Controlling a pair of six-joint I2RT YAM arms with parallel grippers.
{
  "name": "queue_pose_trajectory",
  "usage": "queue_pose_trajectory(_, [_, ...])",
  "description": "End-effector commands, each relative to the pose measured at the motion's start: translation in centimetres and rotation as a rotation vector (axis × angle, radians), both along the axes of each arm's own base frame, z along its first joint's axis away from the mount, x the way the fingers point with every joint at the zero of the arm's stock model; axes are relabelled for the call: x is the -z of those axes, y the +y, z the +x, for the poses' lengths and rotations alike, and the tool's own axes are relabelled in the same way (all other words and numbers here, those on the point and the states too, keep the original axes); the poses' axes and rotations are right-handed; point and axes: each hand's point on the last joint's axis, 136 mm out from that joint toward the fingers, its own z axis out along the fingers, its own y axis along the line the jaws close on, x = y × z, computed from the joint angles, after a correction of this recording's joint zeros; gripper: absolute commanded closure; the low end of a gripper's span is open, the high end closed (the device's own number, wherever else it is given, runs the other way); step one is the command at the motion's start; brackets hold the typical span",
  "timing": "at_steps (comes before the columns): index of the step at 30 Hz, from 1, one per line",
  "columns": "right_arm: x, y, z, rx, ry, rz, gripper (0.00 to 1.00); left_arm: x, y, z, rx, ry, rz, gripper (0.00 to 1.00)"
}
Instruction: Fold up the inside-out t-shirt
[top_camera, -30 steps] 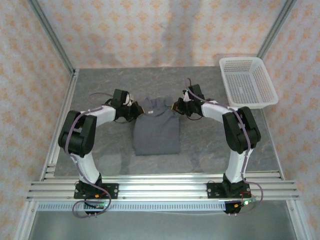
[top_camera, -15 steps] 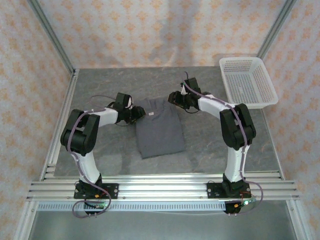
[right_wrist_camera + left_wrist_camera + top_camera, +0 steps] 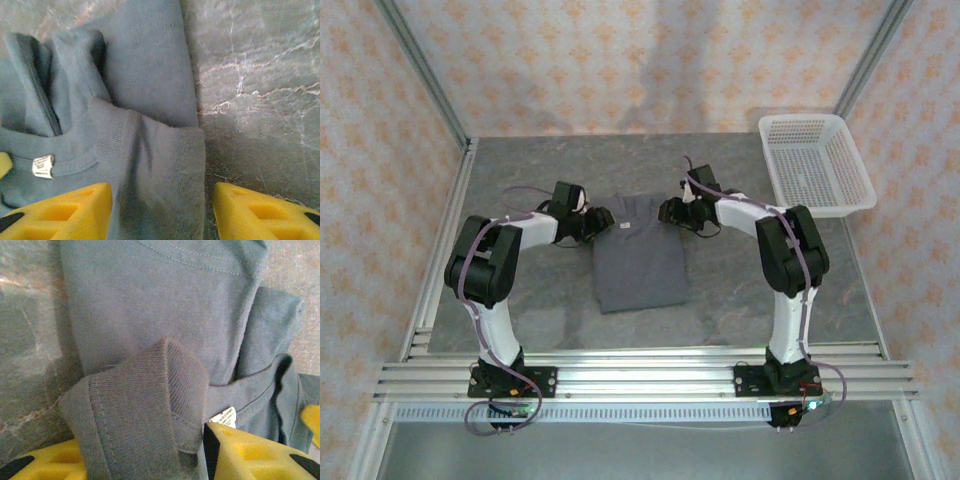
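The dark grey t-shirt (image 3: 640,262), folded into a narrow rectangle, is lying on the grey table (image 3: 750,290). The left gripper (image 3: 602,225) and right gripper (image 3: 668,211) are flanking its collar end, jaws spread, pinching nothing. A white mesh basket (image 3: 817,170) is sitting far right.

The t-shirt (image 3: 640,265) is plain slate-grey with a white label (image 3: 223,417); the counter (image 3: 520,170) is marbled grey, the basket (image 3: 815,165) white mesh, and the left tool (image 3: 142,440) has yellow fingers (image 3: 250,450).

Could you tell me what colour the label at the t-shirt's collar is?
The label is white, clearest in the right wrist view.
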Motion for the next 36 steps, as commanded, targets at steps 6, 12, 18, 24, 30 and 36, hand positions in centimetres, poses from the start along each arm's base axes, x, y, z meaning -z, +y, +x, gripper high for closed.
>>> queue_pose_trajectory(6, [-0.2, 1.9, 0.6, -0.036, 0.006, 0.088, 0.46, -1.2, -0.8, 1.2, 0.021, -0.039, -0.017, 0.51])
queue_pose_trajectory(12, [0.4, 3.2, 0.9, -0.033, 0.033, 0.15, 0.47, -1.3, -0.8, 1.3, 0.021, -0.041, -0.02, 0.51])
queue_pose_trajectory(18, [1.0, 3.3, 1.3, -0.013, 0.053, 0.151, 0.62, 0.7, -0.9, 1.2, 0.016, 0.004, -0.027, 0.65])
queue_pose_trajectory(24, [-3.0, 2.8, 3.3, 0.053, -0.017, 0.208, 1.0, -1.2, -1.8, 3.0, 0.014, -0.03, -0.111, 1.0])
queue_pose_trajectory(30, [-15.9, 1.9, 7.1, 0.081, -0.267, 0.313, 1.0, -15.2, -0.5, 7.1, 0.02, -0.293, -0.134, 1.0])
queue_pose_trajectory(36, [-27.9, 0.6, 5.9, 0.063, -0.529, 0.376, 1.0, -27.1, 0.4, 5.9, 0.039, -0.526, -0.102, 1.0])
